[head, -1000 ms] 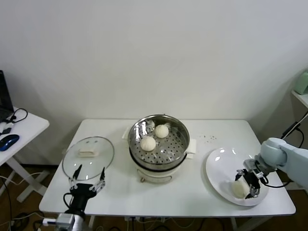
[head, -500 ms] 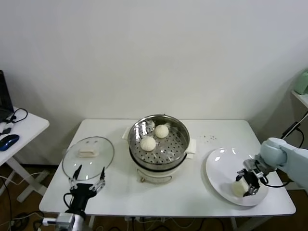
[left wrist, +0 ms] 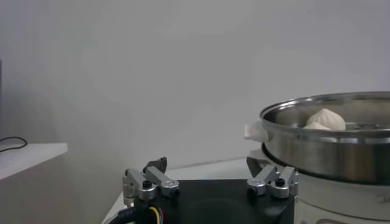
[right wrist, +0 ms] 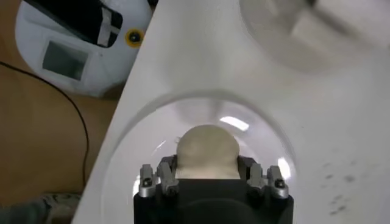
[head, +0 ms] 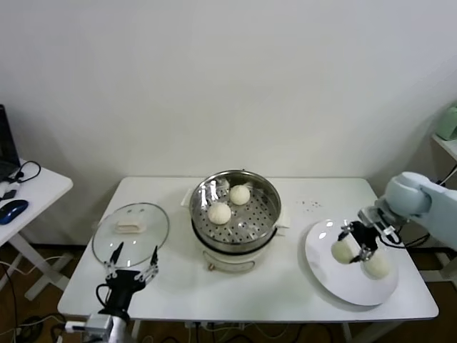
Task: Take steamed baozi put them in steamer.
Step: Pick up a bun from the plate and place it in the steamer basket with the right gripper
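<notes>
Squarely between fingers [right wrist: 248, 170]: baozi [right wrist: 206, 150] (clamped)

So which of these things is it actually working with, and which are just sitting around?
In use:
- right gripper, shut on a baozi lifted off the white plate
- second baozi on that plate
- two baozi inside the steamer

Just lying about:
- glass lid
- left gripper, parked open near the table's front edge

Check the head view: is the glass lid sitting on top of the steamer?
No. The glass lid lies flat on the table to the left of the steamer, whose basket is uncovered with two baozi visible inside.
</notes>
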Available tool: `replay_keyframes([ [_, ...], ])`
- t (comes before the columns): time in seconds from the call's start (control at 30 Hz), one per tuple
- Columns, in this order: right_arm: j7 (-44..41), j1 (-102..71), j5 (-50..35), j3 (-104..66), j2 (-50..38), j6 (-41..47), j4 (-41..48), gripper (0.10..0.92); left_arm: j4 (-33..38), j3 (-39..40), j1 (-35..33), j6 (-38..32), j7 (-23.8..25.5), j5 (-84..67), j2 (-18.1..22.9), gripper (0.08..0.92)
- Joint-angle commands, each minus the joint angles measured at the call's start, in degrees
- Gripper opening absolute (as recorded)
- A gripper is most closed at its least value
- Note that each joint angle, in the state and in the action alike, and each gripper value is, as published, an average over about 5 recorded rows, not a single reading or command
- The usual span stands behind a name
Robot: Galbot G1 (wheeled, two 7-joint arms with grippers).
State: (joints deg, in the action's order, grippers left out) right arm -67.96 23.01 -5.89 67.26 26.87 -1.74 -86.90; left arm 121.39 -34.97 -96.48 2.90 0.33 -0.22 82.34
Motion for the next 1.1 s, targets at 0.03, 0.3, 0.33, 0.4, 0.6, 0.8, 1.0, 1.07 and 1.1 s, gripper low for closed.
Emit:
replay_keyframes([
  [0.03,-3.69,27.62,-0.68,11.69,11.20,-8.49,-5.04,0.645,0.36,0.27,-0.17,0.27,-0.07,0.72,0.43,0.823],
  [0.3,-4.10,28.11,14.94,9.44,23.40,-19.66,-8.13,0.645,0.81,-0.69,-0.77,0.24,-0.18,0.12,0.73,0.823],
  [0.33,-3.85,26.77,16.83,8.32,24.74,-20.22,-8.11,0.645,0.75,-0.72,-0.81,0.23,-0.19,0.11,0.75,0.823],
  [0.4,-3.41,23.93,20.82,6.33,27.54,-21.67,-7.88,0.645,0.66,-0.78,-0.88,0.26,-0.21,0.17,0.74,0.823],
  [0.6,-3.02,15.58,28.26,2.05,35.13,-24.66,-4.63,0.645,0.33,-1.19,-0.83,0.55,-0.24,0.11,0.55,0.823],
  [0.8,-1.99,9.04,30.92,2.17,41.63,-25.41,-1.43,0.645,0.21,-1.56,-1.19,1.00,-0.28,0.02,-0.14,0.823],
  [1.0,-1.67,6.40,28.53,3.37,44.12,-24.96,0.34,0.645,-0.44,-1.69,-1.29,1.32,-0.65,-0.77,-0.58,0.823],
  [1.07,-1.61,6.35,27.72,3.93,44.13,-24.95,0.84,0.645,-0.67,-1.68,-1.45,1.49,-0.90,-1.12,-0.80,0.823],
  [1.1,-1.64,6.37,27.49,4.27,44.05,-24.95,1.05,0.645,-0.79,-1.67,-1.54,1.55,-0.99,-1.28,-0.94,0.823],
])
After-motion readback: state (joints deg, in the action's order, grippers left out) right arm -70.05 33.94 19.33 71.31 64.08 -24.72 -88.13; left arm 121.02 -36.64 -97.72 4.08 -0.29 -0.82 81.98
